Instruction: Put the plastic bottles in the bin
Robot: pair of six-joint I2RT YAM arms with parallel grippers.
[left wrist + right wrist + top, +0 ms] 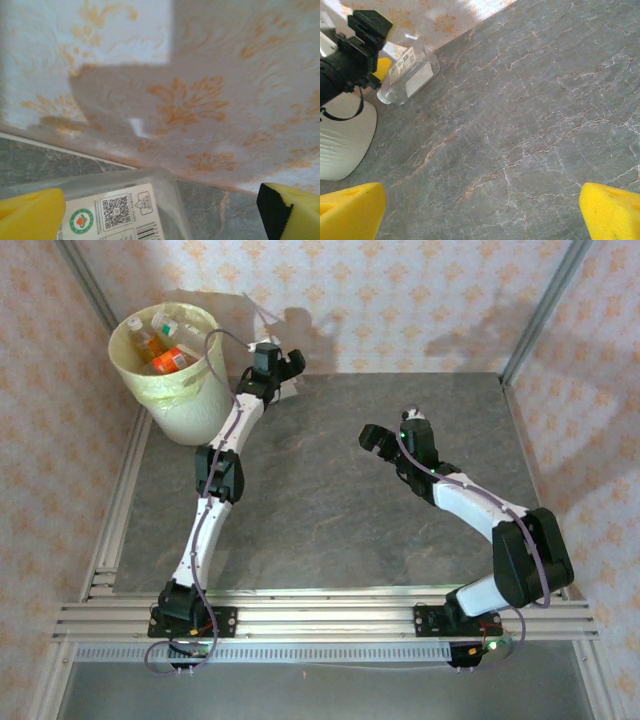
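Note:
One clear plastic bottle [411, 74] with a white QR-code label [114, 214] lies on its side on the grey table by the back wall. My left gripper [161, 206] is open above it: the bottle rests nearer the left yellow pad [31, 214], and a wide gap separates it from the right pad [295, 211]. From above, the left gripper [284, 372] sits just right of the bin [182, 408], a cream bucket with a pale green liner. Several bottles [165, 345] with orange and white labels lie inside it. My right gripper [384, 440] hovers open over bare table mid-right, nothing between its pads [351, 212].
The patterned back wall [200, 95] rises directly behind the left gripper. Metal frame posts [540, 315] stand at the table's back corners. The bin's wall [340, 137] is close to the left arm. Grey marbled table [330, 510] stretches between the arms.

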